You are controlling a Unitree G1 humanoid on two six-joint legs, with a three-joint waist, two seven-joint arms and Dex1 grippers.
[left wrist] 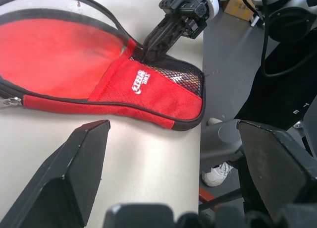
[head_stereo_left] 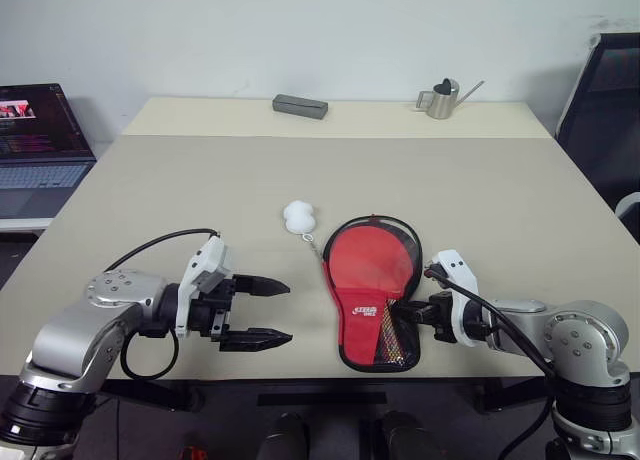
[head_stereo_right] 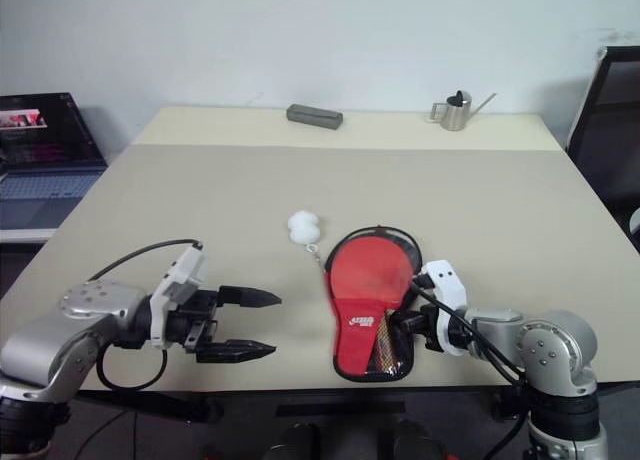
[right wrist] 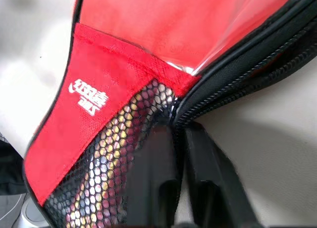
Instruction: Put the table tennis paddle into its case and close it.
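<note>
The case lies flat near the table's front edge, red side up, with its narrow end toward me. Inside it is the table tennis paddle: the red blade shows through the clear panel and the striped handle through the black mesh. A white pom-pom on a short chain rests by the case's far left side. My right gripper is at the black zipper rim on the case's right side, where the blade narrows to the handle. My left gripper hovers open to the left of the case, holding nothing.
A grey box and a small metal watering can stand at the table's far edge. A laptop sits on a side desk to the left, and a black chair is at the right.
</note>
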